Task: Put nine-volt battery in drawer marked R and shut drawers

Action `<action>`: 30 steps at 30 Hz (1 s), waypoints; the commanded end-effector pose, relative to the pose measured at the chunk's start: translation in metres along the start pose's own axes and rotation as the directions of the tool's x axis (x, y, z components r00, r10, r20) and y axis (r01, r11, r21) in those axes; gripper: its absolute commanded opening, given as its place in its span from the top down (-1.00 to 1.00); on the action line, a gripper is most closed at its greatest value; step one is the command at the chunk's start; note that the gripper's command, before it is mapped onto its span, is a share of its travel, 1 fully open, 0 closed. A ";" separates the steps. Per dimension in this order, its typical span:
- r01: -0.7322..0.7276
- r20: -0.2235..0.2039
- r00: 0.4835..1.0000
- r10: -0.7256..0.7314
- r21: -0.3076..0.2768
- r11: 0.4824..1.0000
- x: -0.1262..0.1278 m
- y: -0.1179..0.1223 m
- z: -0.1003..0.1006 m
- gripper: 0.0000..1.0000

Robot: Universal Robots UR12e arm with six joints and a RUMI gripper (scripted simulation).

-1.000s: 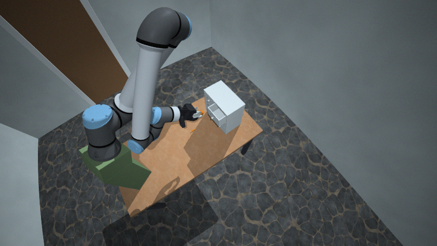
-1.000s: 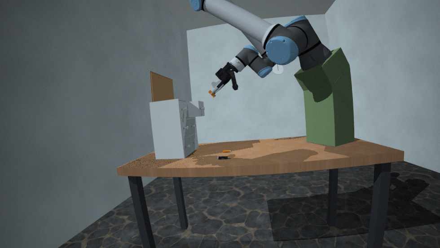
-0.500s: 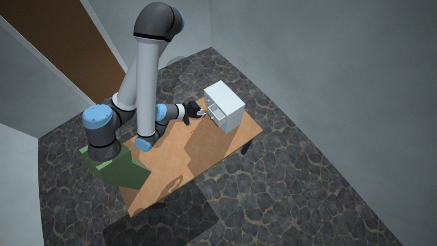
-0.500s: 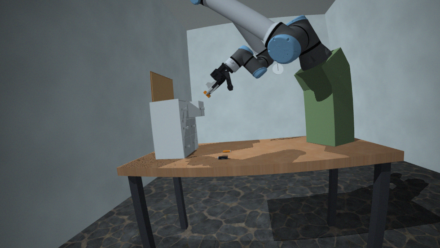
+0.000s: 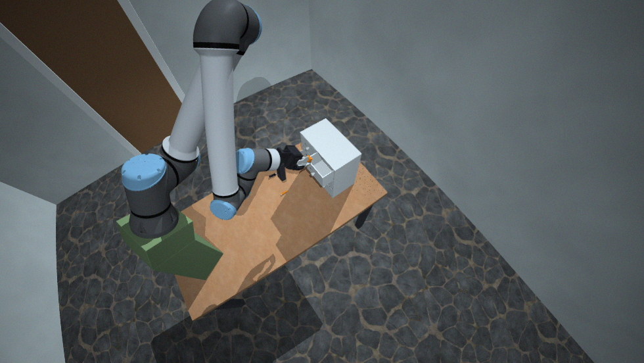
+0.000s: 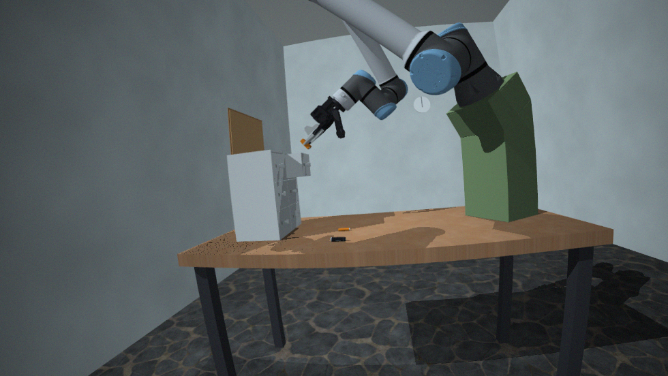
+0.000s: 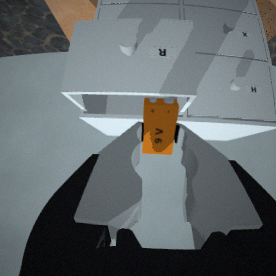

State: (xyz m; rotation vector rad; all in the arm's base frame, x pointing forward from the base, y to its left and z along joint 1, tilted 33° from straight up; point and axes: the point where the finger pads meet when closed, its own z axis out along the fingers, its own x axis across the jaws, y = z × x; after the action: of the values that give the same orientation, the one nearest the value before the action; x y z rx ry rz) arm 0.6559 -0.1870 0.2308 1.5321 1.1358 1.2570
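In your exterior view, leftmost is the smooth, boxy white chest point(image 5: 331, 142) point(image 6: 254, 196) point(image 7: 217, 82), drawer R point(image 5: 321, 175) point(image 6: 297, 165) point(image 7: 115, 65) pulled out. Your claw point(image 5: 308, 159) point(image 6: 306, 142) point(image 7: 158, 124) is nearly closed, its pale fingers gripping the blocky orange nine-volt point(image 5: 309, 158) point(image 6: 305, 144) point(image 7: 160, 132) above and near that drawer. Next, a black cylinder point(image 5: 272, 175) point(image 6: 337, 239) and a thin orange one point(image 5: 284, 193) point(image 6: 343, 229) lie on the wood-grained table point(image 5: 234, 234) point(image 6: 397, 259) point(image 7: 82, 12); rightmost, your angular green pedestal point(image 5: 175, 252) point(image 6: 486, 182).

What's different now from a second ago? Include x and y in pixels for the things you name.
The gripper point(image 5: 304, 160) point(image 6: 305, 142) point(image 7: 158, 124) has moved toward the chest point(image 5: 331, 142) point(image 6: 252, 196), carrying the orange nine-volt battery point(image 5: 309, 158) point(image 6: 305, 144) point(image 7: 160, 122) closer to the open drawer R point(image 5: 325, 179) point(image 6: 296, 165) point(image 7: 132, 55). It was already holding the battery. The chest, the drawer and the two small things lying on the table look unmoved.
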 end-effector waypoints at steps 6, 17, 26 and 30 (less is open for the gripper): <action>0.000 0.001 1.000 0.000 0.001 1.000 0.000 0.015 0.018 0.74; 0.000 0.001 1.000 0.000 0.001 1.000 0.000 0.025 0.030 0.74; 0.000 0.001 1.000 0.000 0.001 1.000 0.000 0.031 0.037 0.74; 0.000 0.001 1.000 0.000 0.001 1.000 0.000 0.032 0.038 0.74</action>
State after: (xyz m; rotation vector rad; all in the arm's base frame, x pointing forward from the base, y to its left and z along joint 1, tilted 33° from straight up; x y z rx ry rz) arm 0.6955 -0.1965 0.2537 1.5336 1.1365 1.2558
